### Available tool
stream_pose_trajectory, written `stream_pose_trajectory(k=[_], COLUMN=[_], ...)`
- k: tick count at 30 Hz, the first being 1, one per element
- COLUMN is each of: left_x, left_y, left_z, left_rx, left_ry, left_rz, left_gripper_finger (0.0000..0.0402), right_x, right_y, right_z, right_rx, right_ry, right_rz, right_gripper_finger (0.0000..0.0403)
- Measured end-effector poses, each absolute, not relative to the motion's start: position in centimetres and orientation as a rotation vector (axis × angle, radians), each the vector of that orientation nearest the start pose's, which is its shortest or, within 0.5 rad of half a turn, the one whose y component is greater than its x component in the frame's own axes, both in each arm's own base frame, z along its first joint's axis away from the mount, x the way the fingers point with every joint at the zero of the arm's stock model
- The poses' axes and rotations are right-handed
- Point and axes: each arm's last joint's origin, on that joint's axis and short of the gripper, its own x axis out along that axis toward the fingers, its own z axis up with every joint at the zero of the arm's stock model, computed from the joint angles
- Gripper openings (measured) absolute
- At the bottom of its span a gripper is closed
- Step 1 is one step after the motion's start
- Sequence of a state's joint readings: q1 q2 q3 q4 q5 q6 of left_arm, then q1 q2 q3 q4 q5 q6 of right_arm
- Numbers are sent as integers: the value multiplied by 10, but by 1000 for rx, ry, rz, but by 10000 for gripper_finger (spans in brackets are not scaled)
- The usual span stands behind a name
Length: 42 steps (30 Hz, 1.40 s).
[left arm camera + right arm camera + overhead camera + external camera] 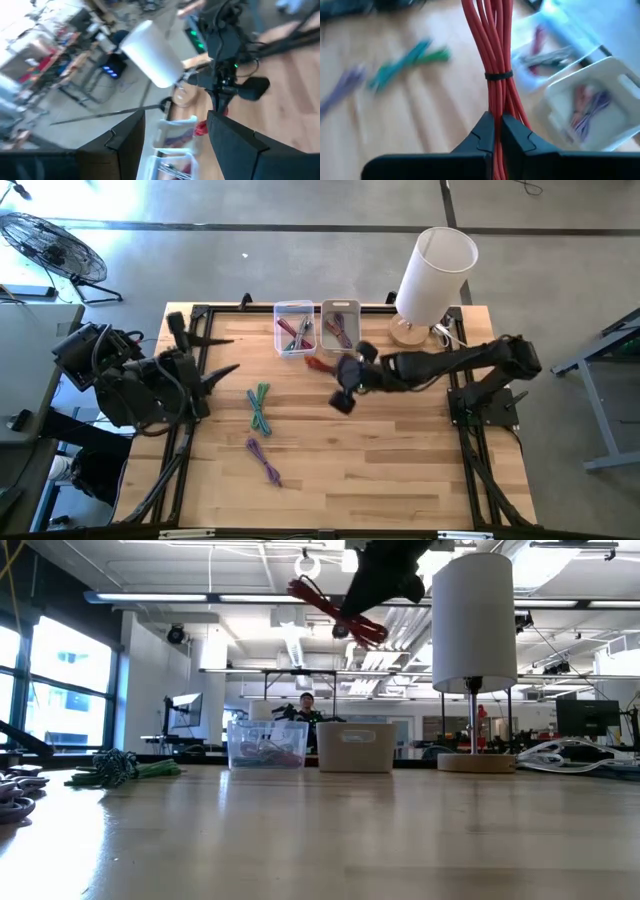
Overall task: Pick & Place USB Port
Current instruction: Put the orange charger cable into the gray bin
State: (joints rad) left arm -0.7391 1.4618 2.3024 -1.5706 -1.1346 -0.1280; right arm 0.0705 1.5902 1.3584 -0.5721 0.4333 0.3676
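While aloft, the red cable bundle (496, 60) sits pinched in the right pincer (497, 131).

Grey concrete floor (300, 260) surrounds the pale wooden plank desk (380, 470). A black round floor fan (50, 245) stands beyond its left corner. Large windows (60, 690), white ceiling beams (200, 570) and distant computer monitors (585, 718) fill the open workshop behind.

The table (400, 470) is light wood planks, smooth with a soft shine. The red cable bundle (495, 55) looks like smooth, rubbery plastic, tied with a thin black band. The right gripper (497, 131) has matt black plastic fingers. One bin (293, 308) is clear plastic; the other bin (340, 306) is white plastic. The lamp (436, 272) has a plain matt white shade and a wooden base.
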Motion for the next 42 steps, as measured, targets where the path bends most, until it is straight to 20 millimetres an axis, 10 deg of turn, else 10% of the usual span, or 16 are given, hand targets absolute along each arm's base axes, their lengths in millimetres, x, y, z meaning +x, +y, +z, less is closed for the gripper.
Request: stream_pose_trajectory(k=[19, 42], left_x=[138, 139], left_y=[-88, -90], left_z=[540, 538], left_rx=[486, 463], left_ry=[338, 381], left_rz=[565, 453], left_gripper_finger=[208, 208], right_x=[336, 353], right_y=[-122, -141], right_z=[308, 257], right_rx=[609, 675], right_ry=[507, 685], right_rz=[-942, -962], right_gripper_finger=[5, 12])
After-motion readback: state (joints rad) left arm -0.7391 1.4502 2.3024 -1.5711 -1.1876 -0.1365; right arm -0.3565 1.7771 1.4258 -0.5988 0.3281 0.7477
